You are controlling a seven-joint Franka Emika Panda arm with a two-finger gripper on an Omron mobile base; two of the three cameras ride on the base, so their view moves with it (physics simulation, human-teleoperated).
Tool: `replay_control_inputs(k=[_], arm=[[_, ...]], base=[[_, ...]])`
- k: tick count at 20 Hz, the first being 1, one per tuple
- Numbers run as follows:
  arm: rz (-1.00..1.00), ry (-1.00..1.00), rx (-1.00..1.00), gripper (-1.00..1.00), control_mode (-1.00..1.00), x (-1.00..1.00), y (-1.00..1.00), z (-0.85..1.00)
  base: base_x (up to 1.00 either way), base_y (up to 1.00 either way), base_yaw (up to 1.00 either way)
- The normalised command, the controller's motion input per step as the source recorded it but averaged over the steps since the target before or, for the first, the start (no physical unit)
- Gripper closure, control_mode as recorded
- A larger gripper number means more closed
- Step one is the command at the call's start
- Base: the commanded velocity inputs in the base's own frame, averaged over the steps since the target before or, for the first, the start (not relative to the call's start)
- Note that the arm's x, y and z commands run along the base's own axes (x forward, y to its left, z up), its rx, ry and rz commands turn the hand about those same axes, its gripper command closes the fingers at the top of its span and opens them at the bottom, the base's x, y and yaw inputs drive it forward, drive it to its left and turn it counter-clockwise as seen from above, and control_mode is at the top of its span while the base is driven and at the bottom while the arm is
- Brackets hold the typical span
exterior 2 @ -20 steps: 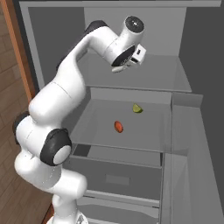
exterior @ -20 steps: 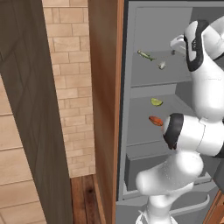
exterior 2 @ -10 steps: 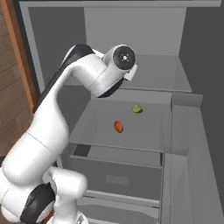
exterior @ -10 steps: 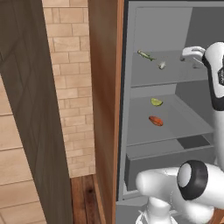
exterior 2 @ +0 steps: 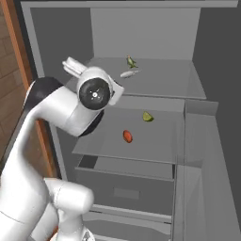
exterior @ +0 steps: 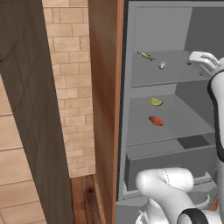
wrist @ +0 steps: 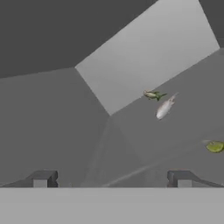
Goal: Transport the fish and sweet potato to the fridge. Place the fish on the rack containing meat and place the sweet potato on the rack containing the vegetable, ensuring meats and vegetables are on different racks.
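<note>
The fish [exterior 2: 128, 74] lies beside the meat [exterior 2: 131, 61] at upper centre, the sweet potato [exterior 2: 127, 136] near the vegetable [exterior 2: 148, 116] mid-frame, so kinds stay sorted; the gripper [wrist: 112, 178] gapes wide, holding nothing.

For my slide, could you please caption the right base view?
Fish beside meat on the upper shelf; sweet potato and lime below.

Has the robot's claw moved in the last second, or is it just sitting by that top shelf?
Yes. The gripper, open and empty, has pulled back out of the fridge, away from the fish on the upper shelf.
</note>
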Motion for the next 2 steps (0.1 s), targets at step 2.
replay_control_inputs(k=[2], arm=[[-0.04, 0.08, 0.08, -1.0, -1.0, -1.0, 0.13, 0.33]], base=[[0.0, 0.0, 0.0]])
